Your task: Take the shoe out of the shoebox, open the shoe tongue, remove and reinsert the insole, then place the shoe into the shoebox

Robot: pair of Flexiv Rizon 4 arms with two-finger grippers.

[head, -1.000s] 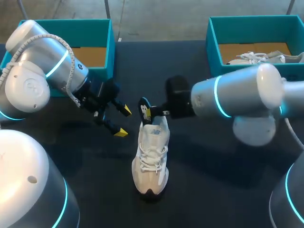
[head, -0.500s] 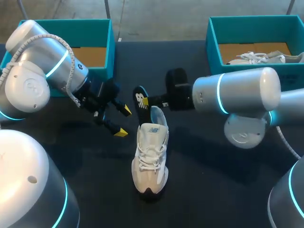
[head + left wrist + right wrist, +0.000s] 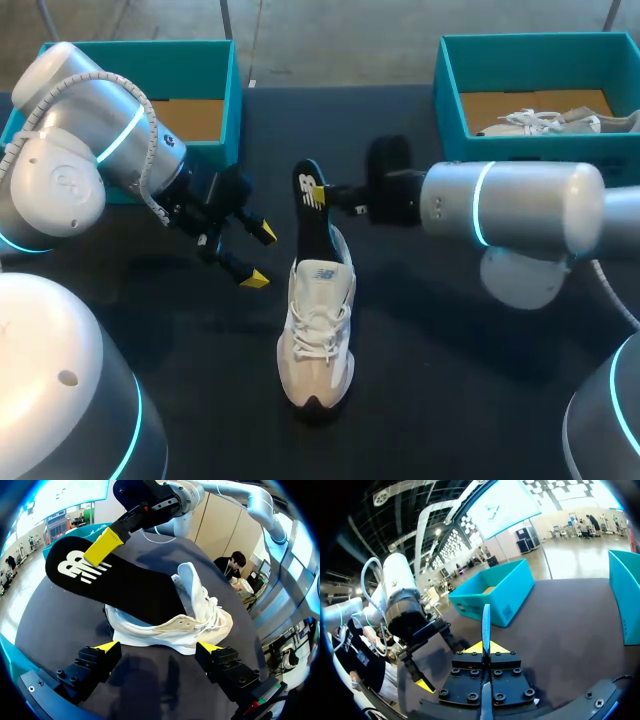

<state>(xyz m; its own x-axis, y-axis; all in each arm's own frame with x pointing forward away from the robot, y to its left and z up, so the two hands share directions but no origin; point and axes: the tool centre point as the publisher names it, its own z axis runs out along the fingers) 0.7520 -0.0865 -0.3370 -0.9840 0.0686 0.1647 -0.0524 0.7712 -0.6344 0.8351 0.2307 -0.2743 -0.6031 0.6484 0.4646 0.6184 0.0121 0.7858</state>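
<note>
Right jaws are clamping the insole (image 3: 318, 215), its long axis slanting up out of the shoe (image 3: 320, 330); left jaws are hanging apart beside it.

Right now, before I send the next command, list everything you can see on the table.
shoe: 1, white, middle of the table, laces up.
insole: 1, black, standing up out of the shoe's opening, lower end in the shoe.
boxes: 2, teal, left box at the far left, right box at the far right.
second shoe: 1, whitish, inside the right box.
table: 1, dark.
left gripper: 1, yellow-tipped, open, beside the shoe.
right gripper: 1, shut on the insole's upper end.
</note>
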